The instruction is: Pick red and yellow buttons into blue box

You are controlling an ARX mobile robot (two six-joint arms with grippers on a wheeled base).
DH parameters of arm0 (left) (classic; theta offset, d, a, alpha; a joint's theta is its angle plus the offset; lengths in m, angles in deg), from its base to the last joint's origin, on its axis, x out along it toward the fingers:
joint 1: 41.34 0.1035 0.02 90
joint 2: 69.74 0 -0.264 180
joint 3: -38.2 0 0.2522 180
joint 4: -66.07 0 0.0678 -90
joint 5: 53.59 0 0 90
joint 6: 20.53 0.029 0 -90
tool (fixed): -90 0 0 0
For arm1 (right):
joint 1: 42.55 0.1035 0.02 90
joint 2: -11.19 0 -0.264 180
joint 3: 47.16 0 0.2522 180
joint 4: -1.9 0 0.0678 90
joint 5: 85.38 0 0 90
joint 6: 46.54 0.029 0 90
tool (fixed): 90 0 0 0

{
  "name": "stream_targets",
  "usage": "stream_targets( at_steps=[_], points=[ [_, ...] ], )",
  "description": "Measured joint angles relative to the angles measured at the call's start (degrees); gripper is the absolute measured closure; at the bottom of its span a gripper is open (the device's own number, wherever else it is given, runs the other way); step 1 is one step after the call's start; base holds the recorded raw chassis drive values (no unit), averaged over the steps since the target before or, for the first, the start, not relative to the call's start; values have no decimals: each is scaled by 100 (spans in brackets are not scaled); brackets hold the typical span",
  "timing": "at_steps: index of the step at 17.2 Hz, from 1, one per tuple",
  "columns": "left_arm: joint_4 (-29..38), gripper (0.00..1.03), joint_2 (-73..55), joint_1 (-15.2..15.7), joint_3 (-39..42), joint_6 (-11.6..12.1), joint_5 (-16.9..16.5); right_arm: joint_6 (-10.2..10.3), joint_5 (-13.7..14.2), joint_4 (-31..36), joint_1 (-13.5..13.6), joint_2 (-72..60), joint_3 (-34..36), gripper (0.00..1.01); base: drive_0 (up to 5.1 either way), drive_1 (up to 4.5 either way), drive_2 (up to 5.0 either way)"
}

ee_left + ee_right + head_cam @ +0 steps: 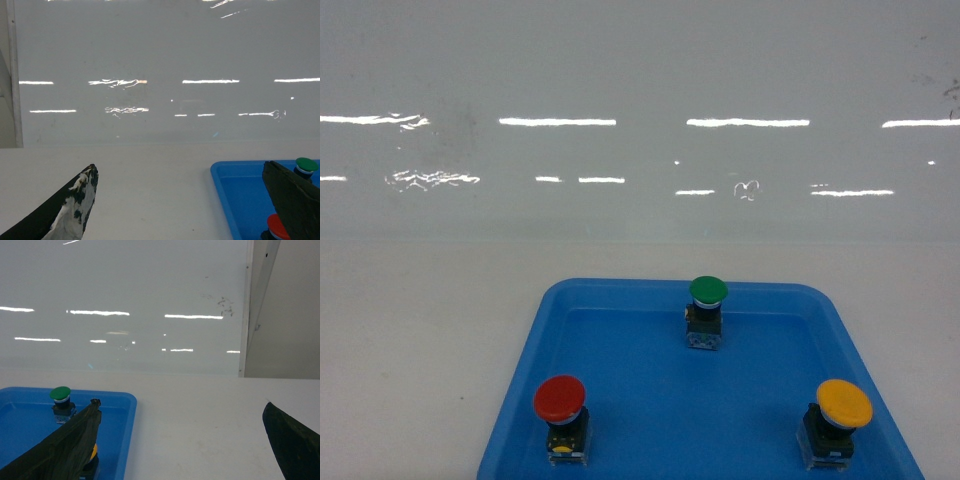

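The blue box (620, 288) is a shallow tray at the near middle of the white table. In it the red button (560, 398) stands front left and the yellow button (844, 402) front right, both upright on black-and-clear blocks. Neither gripper shows in the head view. My left gripper (179, 166) is open and empty over bare table left of the blue box (240, 190); the red button (276, 226) peeks past its right finger. My right gripper (180, 404) is open and empty right of the blue box (120, 420), its left finger hiding most of the yellow button (93, 451).
A green button (708, 291) stands upright at the back middle of the box, also in the left wrist view (306, 164) and the right wrist view (60, 393). A glossy white wall runs along the table's far edge. Bare table lies on both sides of the box.
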Motion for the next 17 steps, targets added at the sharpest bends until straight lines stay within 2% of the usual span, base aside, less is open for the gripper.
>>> stream_targets(
  at_steps=[17],
  points=[
    [0, 5, 0, 0, 0, 0, 0, -2, 0, 0, 0, 0, 0, 3, 0, 0, 0]
  ],
)
